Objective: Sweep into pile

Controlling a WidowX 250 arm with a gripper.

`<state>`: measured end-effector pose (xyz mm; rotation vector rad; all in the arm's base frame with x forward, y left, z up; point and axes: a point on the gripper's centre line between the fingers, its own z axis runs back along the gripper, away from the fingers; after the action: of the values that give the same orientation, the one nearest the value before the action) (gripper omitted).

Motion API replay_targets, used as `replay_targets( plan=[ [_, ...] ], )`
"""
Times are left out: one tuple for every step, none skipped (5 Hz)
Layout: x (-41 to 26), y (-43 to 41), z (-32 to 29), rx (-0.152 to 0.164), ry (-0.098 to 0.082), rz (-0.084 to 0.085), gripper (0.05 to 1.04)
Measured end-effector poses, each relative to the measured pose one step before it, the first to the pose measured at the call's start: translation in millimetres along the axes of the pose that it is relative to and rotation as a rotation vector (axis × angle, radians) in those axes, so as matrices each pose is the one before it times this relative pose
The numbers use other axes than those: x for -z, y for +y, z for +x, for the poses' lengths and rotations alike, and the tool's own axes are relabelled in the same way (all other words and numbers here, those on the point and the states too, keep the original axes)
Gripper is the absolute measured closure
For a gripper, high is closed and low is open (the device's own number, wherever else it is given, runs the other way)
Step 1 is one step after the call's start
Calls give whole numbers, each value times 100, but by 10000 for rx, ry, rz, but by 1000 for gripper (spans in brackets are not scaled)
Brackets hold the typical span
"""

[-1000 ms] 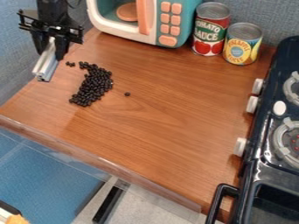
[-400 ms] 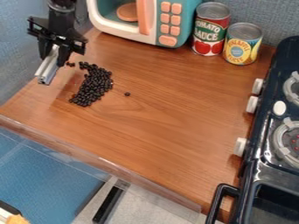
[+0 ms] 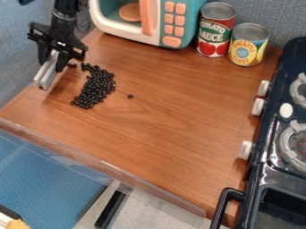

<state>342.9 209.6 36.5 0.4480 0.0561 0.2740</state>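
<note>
In the camera view, look to the upper left for the black two-finger gripper (image 3: 53, 61), jaws clenched on a long, pale grey, straight-edged bar (image 3: 44, 78). Find the loose heap of small, black, rounded beans (image 3: 93, 88) just right of the bar, in a curved band on the brown wood-grain tabletop (image 3: 161, 125). Note also the few stray beans (image 3: 72, 65) close by the gripper, and the single bean (image 3: 130, 96) apart on the right.

Judging from this layout, mostly gathered, with edges and strays left to draw in. For a good stroke, settle the long edge flush on the wood, outside the beans on the left, without trapping any underneath. Cannot tell from here about contact with the wood. Sweep slowly and level towards the middle of the band, lightly enough to avoid scattering or rolling. Stop short of the lone bean; better to lift, go around, and nudge back from the far side.
</note>
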Motion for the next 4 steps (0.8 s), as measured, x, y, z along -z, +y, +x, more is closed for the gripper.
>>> replay_targets(
  plan=[
    [-167, 541, 697, -172, -414, 590, 666],
    [-27, 243, 281, 21, -174, 408, 666],
    [719, -414, -284, 57, 259, 5, 666],
    [102, -208, 485, -18, 264, -192, 666]
  ],
)
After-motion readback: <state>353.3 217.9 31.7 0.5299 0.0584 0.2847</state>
